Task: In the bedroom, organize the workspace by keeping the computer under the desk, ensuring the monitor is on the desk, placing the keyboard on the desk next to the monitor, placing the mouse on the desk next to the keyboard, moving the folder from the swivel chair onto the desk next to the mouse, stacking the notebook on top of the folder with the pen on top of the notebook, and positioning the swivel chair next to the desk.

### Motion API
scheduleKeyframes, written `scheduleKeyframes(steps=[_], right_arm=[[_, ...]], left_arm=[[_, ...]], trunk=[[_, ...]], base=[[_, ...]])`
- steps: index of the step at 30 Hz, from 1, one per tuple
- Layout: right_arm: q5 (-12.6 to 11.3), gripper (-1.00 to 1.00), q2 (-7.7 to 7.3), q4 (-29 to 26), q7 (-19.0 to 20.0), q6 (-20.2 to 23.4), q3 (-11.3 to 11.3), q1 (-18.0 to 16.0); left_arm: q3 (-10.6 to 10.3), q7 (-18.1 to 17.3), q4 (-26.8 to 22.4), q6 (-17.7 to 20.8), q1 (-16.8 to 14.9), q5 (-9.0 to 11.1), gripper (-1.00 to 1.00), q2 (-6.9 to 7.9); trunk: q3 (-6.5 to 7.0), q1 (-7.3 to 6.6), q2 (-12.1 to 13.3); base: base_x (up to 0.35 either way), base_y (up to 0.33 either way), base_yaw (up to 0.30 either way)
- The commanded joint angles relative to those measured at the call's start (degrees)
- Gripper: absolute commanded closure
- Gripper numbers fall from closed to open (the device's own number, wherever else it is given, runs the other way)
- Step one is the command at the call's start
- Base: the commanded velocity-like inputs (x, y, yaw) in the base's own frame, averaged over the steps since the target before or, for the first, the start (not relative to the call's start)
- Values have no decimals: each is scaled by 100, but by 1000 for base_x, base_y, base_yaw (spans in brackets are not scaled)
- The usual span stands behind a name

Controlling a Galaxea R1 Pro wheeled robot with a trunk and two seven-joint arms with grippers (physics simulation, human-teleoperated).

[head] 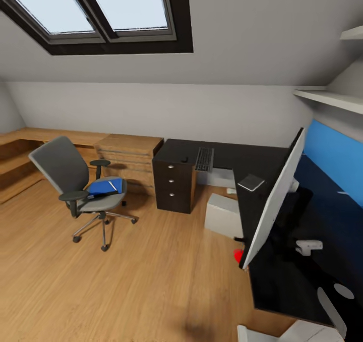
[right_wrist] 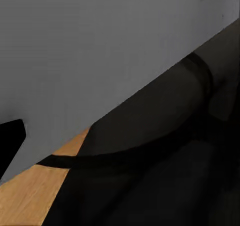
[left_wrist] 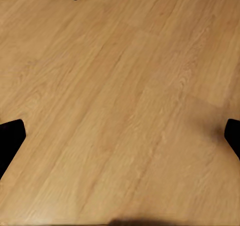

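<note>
Lying on the swivel chair (head: 68,173), the folder (head: 105,186) is well apart from the left gripper (left_wrist: 120,136)

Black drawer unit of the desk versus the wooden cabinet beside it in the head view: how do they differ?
The black drawer unit is dark with round silver knobs; the wooden cabinet is light wood with long bar handles. The black unit stands about as tall as the cabinet, its top level with the desk surface, while the cabinet is wider. The black unit sits nearer the camera; the cabinet is closer to the wall. Both stand on the wood floor and hold stacked drawers.

One swivel chair (head: 75,180); one folder (head: 106,186); one keyboard (head: 204,159); one monitor (head: 275,198); three desk drawers (head: 171,181)
</note>
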Motion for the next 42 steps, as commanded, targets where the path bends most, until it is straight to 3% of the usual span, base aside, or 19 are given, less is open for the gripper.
scheduleKeyframes(steps=[1,29,33,42], right_arm=[[-55,-100,-1,4,54,-2,-4,-2],[-59,-100,-1,5,54,0,-73,-2],[-56,-100,4,5,54,5,-228,-2],[-54,-100,9,75,26,7,-292,-2]], left_arm=[[16,5,5,-16,-5,-4,-100,-4],[16,5,6,-23,-5,-4,-100,-5],[16,5,6,-24,-5,-4,-100,-6],[16,5,5,-24,-5,-4,-100,-9]], trunk=[[-9,0,-5],[-76,0,-5],[-80,0,-5],[-81,0,-5]], base=[[0,0,275],[0,0,273],[0,0,94],[0,0,14]])
